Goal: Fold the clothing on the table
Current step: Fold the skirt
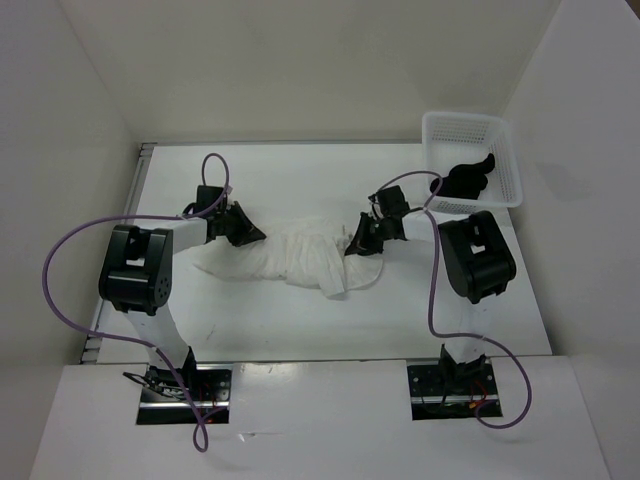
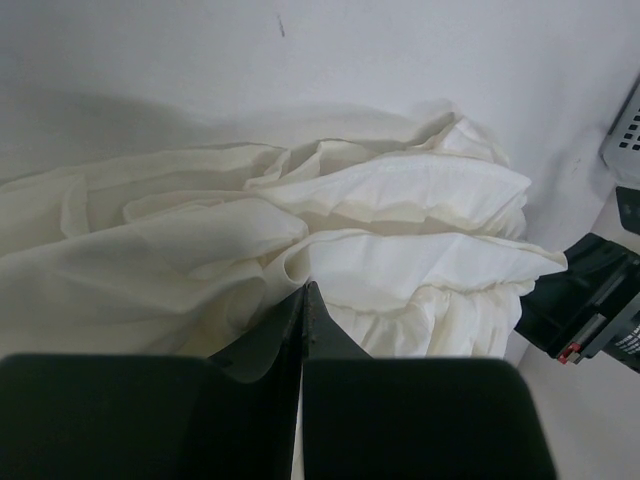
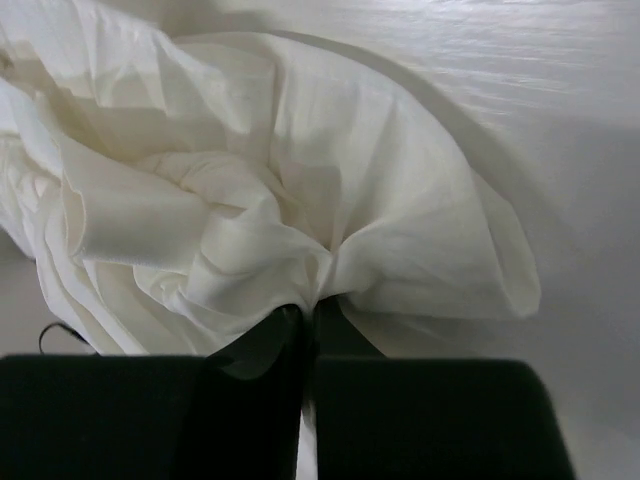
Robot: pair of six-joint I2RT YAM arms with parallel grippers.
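The clothing (image 1: 300, 258) is a white crinkled garment bunched across the middle of the table (image 1: 300, 180). My left gripper (image 1: 245, 232) sits at its left end, shut on a pinch of the fabric (image 2: 200, 250); its fingers (image 2: 325, 335) meet at a fold. At the right end my right gripper (image 1: 362, 243) is shut on a gathered tuck of the clothing (image 3: 300, 200), which puckers where the fingers (image 3: 340, 330) close.
A white mesh basket (image 1: 470, 160) stands at the back right of the table with a small black cloth item (image 1: 466, 178) inside. The right arm's black body (image 2: 585, 305) shows at the edge of the left wrist view.
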